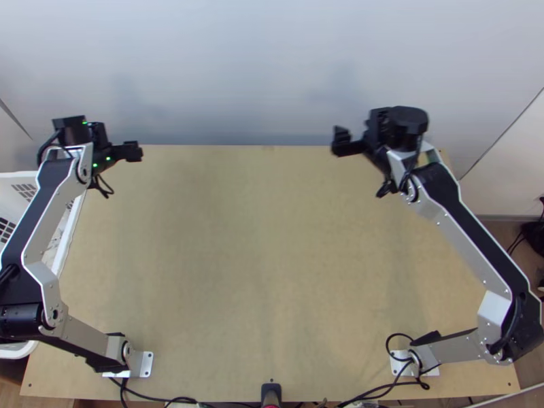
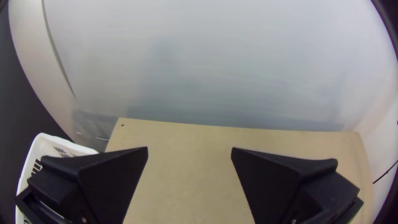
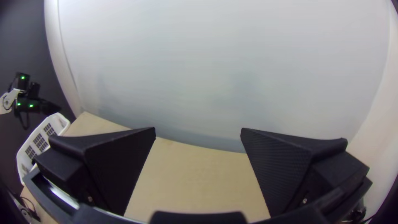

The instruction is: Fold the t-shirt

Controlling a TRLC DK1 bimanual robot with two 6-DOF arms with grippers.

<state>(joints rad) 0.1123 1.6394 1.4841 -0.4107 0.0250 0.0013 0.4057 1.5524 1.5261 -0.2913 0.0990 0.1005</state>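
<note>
Over the table point(image 1: 238, 272), the right end effector point(image 1: 342, 141) gapes.

Table point(image 1: 265, 272) at centre, wall point(image 1: 265, 68) upright behind its far edge, basket point(image 1: 19, 175) beside its left edge, left arm base point(image 1: 145, 364) mounted toward the near left corner, right arm base point(image 1: 398, 368) toward the near right corner, cables point(image 1: 145, 396) along the near edge.
</note>
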